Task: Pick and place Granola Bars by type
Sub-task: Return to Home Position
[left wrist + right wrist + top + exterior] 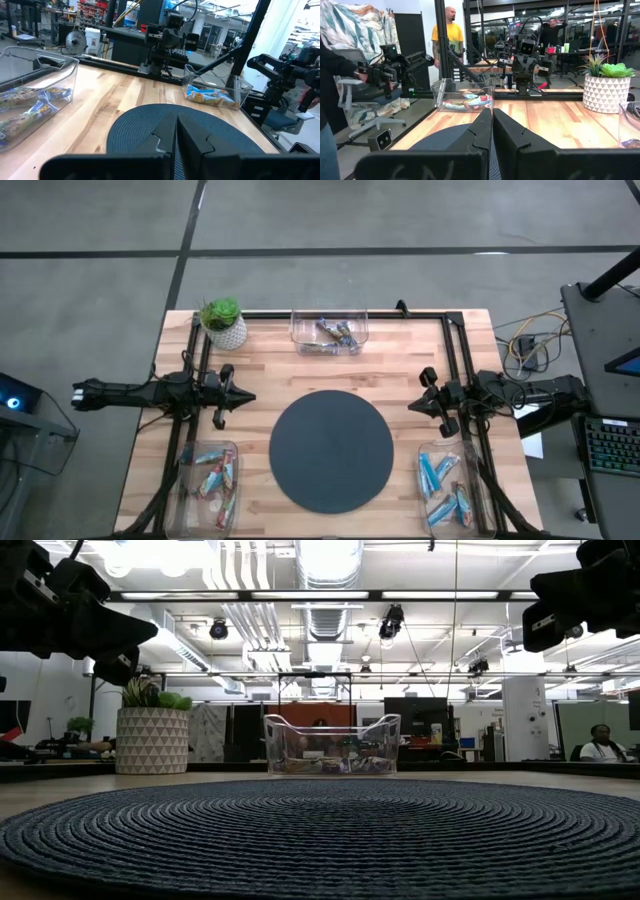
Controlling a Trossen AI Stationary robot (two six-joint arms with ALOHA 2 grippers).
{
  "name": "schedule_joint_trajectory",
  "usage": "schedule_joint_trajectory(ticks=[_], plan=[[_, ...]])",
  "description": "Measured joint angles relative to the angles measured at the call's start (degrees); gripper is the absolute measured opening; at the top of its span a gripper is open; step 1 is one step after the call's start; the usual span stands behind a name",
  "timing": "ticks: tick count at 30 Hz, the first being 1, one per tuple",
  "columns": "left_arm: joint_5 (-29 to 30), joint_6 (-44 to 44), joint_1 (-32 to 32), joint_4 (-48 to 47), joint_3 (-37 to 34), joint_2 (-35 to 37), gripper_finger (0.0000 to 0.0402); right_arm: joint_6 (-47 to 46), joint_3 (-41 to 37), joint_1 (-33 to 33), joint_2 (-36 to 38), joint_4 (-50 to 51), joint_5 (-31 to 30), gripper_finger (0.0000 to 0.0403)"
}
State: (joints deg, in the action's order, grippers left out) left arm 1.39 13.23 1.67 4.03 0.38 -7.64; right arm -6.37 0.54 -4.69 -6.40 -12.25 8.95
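The granola bars lie in three clear bins. Dark mixed bars (pixel 332 334) fill the far middle bin (pixel 300 320). Red and light blue bars (pixel 212 478) lie in the near left bin (pixel 186 465), and bright blue bars (pixel 440 480) in the near right bin (pixel 424 450). My left gripper (pixel 245 396) hovers shut at the table's left side, pointing level toward the round mat (pixel 330 452). My right gripper (pixel 412 406) hovers shut at the right side, facing it. Both sets of fingers (pixel 176 135) (pixel 492 131) have nothing between them.
A potted plant (pixel 224 322) in a white pot stands at the far left corner. Black rails (pixel 420 314) run along the table's far edge and sides. People stand and sit in the room beyond the table (pixel 449 35).
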Motion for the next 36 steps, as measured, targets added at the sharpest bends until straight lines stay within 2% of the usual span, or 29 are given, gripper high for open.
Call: schedule_joint_trajectory(ticks=[10, 36], plan=[[-0.24, -3.10, 0.00, 0.00, 0.00, 0.00, 0.0000, 0.00, 0.00, 0.02, 0.00, 0.00, 0.01, 0.0008], [0.02, -3.19, 0.00, -0.04, 0.00, 0.00, 0.0000, 0.99, 0.00, 0.01, -0.01, 0.00, 0.02, 0.0008]])
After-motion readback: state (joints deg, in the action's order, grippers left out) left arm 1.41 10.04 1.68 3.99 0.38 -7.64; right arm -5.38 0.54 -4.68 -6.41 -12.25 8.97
